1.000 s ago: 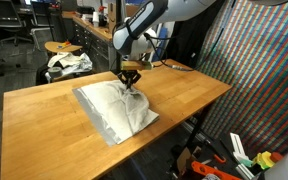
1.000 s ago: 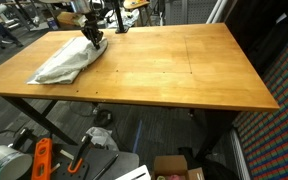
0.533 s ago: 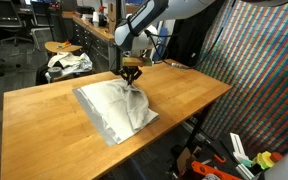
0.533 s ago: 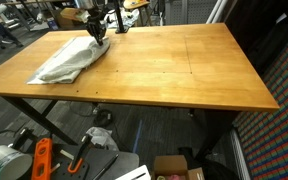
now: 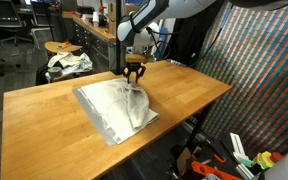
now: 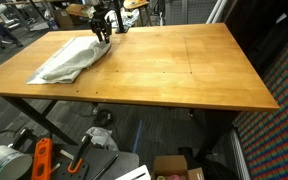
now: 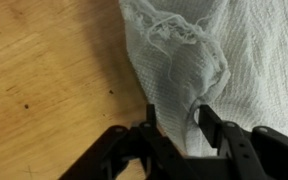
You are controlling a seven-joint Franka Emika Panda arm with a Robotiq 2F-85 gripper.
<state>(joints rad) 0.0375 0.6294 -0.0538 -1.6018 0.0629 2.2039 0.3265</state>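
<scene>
Pale grey woven cloth (image 5: 117, 108), rumpled, lies flat on the light wooden bench (image 5: 44, 120). In an exterior view the cloth (image 6: 69, 62) sits in one corner region of the bench (image 6: 184, 70), and its long axis runs from the near bench edge up towards the far edge.

Gripper (image 5: 134, 80) is directly above the far end of that axis, pointing straight down. The rest of the cloth trails away from it towards the camera-side edge.

Wrist view: the black gripper (image 7: 179, 115) straddles a raised, pinched ridge of cloth (image 7: 224, 50). The jaws stand partway apart with fabric filling the gap. I judge this as released rather than clamped, though the pads (image 7: 209, 125) may brush the fold. Bare bench (image 7: 44, 60) lies to one side of the ridge.

Single arm only, so there is no question of which is nearer.
</scene>
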